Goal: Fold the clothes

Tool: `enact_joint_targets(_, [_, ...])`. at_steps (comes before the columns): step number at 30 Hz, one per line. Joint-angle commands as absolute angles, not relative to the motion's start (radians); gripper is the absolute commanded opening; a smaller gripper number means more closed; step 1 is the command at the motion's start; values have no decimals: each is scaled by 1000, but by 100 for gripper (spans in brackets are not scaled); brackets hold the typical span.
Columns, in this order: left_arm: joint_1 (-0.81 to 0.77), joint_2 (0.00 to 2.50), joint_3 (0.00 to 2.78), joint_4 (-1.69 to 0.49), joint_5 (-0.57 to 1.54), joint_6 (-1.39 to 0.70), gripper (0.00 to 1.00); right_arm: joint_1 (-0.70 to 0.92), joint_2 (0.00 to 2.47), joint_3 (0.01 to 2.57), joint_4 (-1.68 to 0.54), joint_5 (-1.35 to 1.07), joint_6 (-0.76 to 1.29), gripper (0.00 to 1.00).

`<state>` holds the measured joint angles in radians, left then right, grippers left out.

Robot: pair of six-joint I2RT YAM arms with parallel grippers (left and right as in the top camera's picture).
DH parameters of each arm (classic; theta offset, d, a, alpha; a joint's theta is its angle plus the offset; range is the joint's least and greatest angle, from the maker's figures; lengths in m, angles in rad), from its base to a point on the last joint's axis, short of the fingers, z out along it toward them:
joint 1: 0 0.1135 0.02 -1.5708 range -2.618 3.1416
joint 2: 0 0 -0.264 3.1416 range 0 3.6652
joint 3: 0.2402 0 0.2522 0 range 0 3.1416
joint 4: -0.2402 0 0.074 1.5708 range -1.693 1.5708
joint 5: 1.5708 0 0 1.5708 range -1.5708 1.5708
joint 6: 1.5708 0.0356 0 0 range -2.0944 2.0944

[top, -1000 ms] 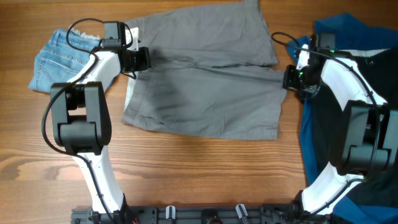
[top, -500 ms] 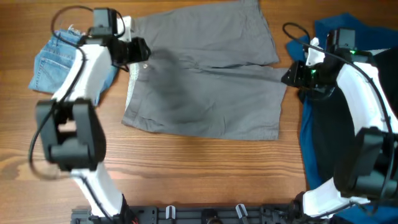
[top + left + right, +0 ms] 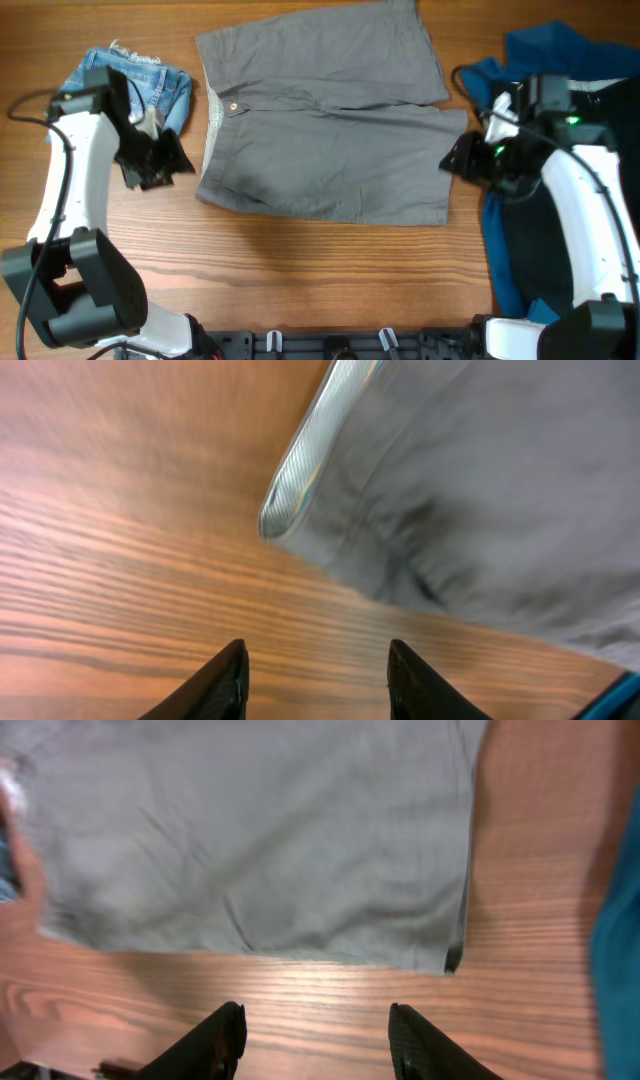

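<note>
So the large grey cotton shorts (image 3: 330, 140) are lying in the middle of the wooden desk (image 3: 300, 280). They're spread out flat and sideways, with the waist to the left and both legs running right. The small button (image 3: 235, 107) and the pale waistband lining (image 3: 210, 135) show at the left edge. There's a crease or seam line between the two legs, but otherwise the cloth looks fairly smooth. I'd say no real fold has been made on them yet, so that's basically all still to do.

The light-blue denim shorts (image 3: 140, 75) sit bunched compactly at the far left. They might be done already, hard to say. The dark-blue and black garments (image 3: 545, 200) are heaped on the right edge and look untouched.

The left tool (image 3: 315, 660) is partly open with nothing in it, over bare wood just beside the waistband corner (that view is blurry). The right tool (image 3: 315, 1020) is also partly open and empty, near the hem side of the shorts.
</note>
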<state>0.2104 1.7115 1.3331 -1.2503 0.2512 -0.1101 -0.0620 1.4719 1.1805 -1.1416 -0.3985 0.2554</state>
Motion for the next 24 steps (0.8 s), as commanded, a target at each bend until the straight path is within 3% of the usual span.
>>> enact_joint_targets(1, [210,1717,1184,-1189,253,-147,47,-54,1486,1050,-1085,-373,340,51])
enact_joint_targets(11, [208,1717,834,-656,268,-421,53,-54,1486,942,-987,-372,336,51])
enact_joint_targets(14, [209,1717,825,-629,268,-427,49,-53,1486,942,-984,-334,336,51])
enact_joint_targets(16, [209,1716,825,-633,312,-427,39,-54,1486,942,-984,-328,332,51])
enact_joint_targets(19, [216,1693,825,-672,418,-423,37,-54,1486,942,-983,-327,332,51])
enact_joint_targets(24, [277,1563,833,-706,417,-366,39,-54,1486,942,-979,-324,315,51])
